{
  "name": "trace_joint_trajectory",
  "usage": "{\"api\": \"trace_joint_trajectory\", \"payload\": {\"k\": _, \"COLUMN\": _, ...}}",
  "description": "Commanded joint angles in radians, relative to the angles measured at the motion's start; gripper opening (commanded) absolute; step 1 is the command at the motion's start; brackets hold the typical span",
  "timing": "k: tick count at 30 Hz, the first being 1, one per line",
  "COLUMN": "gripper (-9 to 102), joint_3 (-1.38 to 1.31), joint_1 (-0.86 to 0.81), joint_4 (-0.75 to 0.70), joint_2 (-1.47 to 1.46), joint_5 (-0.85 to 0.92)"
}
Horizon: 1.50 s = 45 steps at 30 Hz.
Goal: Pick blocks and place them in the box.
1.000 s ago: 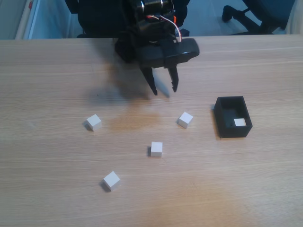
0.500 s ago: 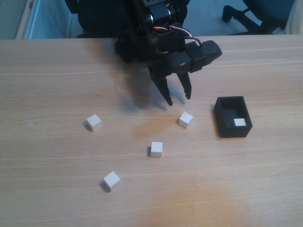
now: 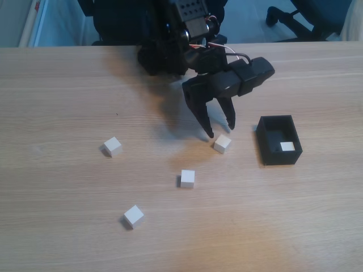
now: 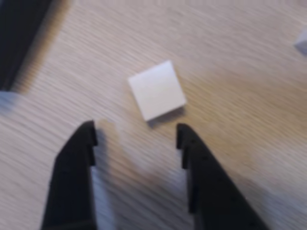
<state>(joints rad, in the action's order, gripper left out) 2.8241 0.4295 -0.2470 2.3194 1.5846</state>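
The pincer (image 3: 220,131) has swung out from the arm's base and dropped toward the surface (image 3: 68,102), so its tips now hang just behind the nearest block (image 3: 222,143), where a second ago they were well short of it. That reads as the approach to the next pick, with the grasp itself not yet begun. One block (image 3: 287,147) already lies in the box (image 3: 266,148), which sits just right of the target in the fixed view. Three more blocks wait on the surface: one at left (image 3: 112,146), one in the middle (image 3: 188,178) and one nearest the camera (image 3: 134,216).

The arm reaches forward and down, fingers pointing at the surface. In the wrist view the pincer (image 4: 135,133) is spread wide and holds nothing (the block (image 4: 157,90) lies just beyond the tips, turned slightly askew).
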Motion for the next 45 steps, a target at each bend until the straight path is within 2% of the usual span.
{"api": "trace_joint_trajectory", "payload": {"k": 1, "gripper": 17, "joint_3": -0.072, "joint_1": -0.020, "joint_4": 0.044, "joint_2": -0.049, "joint_5": 0.009}}
{"api": "trace_joint_trajectory", "payload": {"k": 16, "gripper": 16, "joint_3": -0.143, "joint_1": -0.034, "joint_4": 0.153, "joint_2": -0.218, "joint_5": 0.015}}
{"api": "trace_joint_trajectory", "payload": {"k": 26, "gripper": 7, "joint_3": -0.209, "joint_1": -0.040, "joint_4": 0.156, "joint_2": -0.302, "joint_5": 0.009}}
{"api": "trace_joint_trajectory", "payload": {"k": 36, "gripper": 0, "joint_3": -0.225, "joint_1": -0.018, "joint_4": 0.061, "joint_2": -0.230, "joint_5": 0.061}}
{"api": "trace_joint_trajectory", "payload": {"k": 45, "gripper": 1, "joint_3": -0.482, "joint_1": 0.124, "joint_4": -0.137, "joint_2": -0.206, "joint_5": -0.072}}
